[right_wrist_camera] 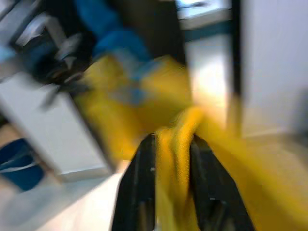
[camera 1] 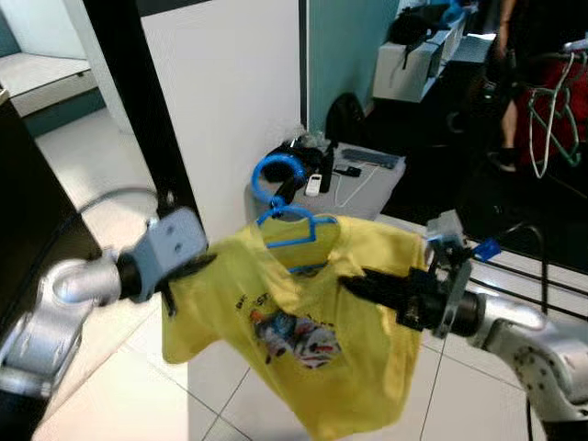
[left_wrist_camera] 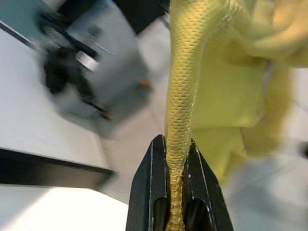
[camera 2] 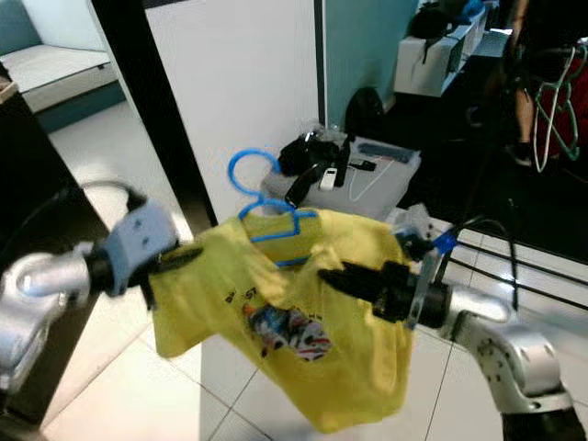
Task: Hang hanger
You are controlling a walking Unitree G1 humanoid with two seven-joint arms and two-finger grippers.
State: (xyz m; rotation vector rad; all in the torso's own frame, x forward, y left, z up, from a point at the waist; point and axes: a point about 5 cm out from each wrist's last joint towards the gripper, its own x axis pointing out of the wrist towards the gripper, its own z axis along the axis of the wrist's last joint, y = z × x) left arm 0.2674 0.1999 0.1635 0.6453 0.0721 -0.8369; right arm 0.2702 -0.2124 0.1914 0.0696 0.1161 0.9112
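Both arms raised in front of the robot, holding a yellow shirt in mid-air above the tiled floor.

Left claw: clenched on the shirt's sleeve edge at the robot's left side. Left wrist view confirms it: a bunched strip of yellow mesh fabric is pinched between the two black fingers.

Right claw: grasping the shirt from the robot's right, fingers lying across the chest area near the collar. Right wrist view is blurred, but yellow cloth sits between the black fingers.

Blue hanger: inside the shirt's neck opening, hook standing up above the collar, shoulders under the fabric. Shirt carries a printed graphic on its front and hangs down loosely between the two claws.

Behind: white wall panel with a black post; grey box on the floor with dark cables and gadgets on it. A person's legs stand at far right near a rack.
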